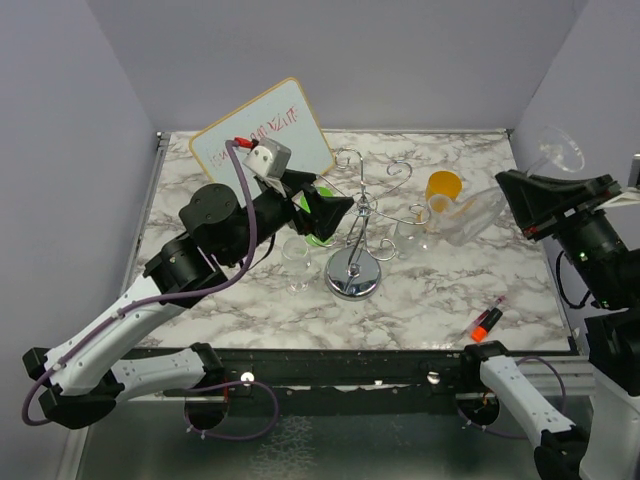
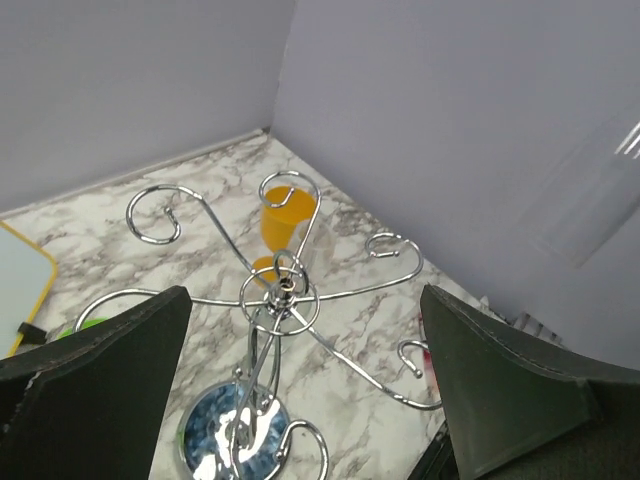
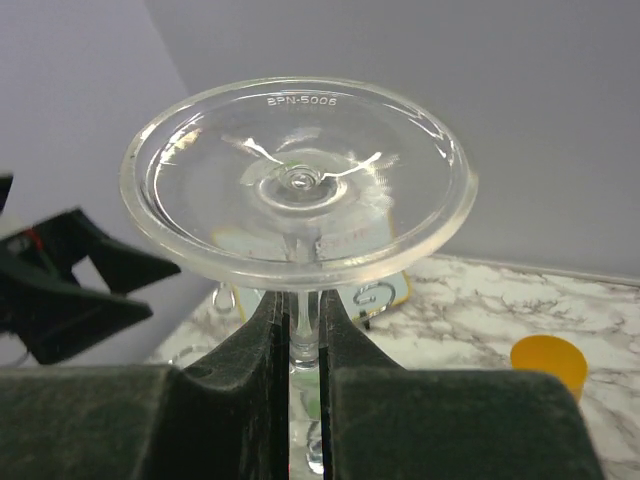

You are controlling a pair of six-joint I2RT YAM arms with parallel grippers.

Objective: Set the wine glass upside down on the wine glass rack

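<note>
The chrome wine glass rack (image 1: pixel 356 228) stands mid-table on its round mirrored base (image 1: pixel 352 273), with curled wire arms spreading out. My right gripper (image 1: pixel 518 197) is shut on the stem of a clear wine glass (image 1: pixel 472 215). The glass is tilted, its foot (image 1: pixel 561 150) up and to the right and its bowl toward the rack's right arms. In the right wrist view the foot (image 3: pixel 300 185) fills the frame and the stem sits between the fingers (image 3: pixel 250 360). My left gripper (image 1: pixel 325 210) is open and empty just left of the rack (image 2: pixel 285 290).
An orange cup (image 1: pixel 443 187) stands behind the rack on the right. A whiteboard (image 1: pixel 262 130) leans at the back left. Two clear glasses (image 1: pixel 297 257) (image 1: pixel 410 237) stand beside the rack's base. A red marker (image 1: pixel 485 320) lies at the front right.
</note>
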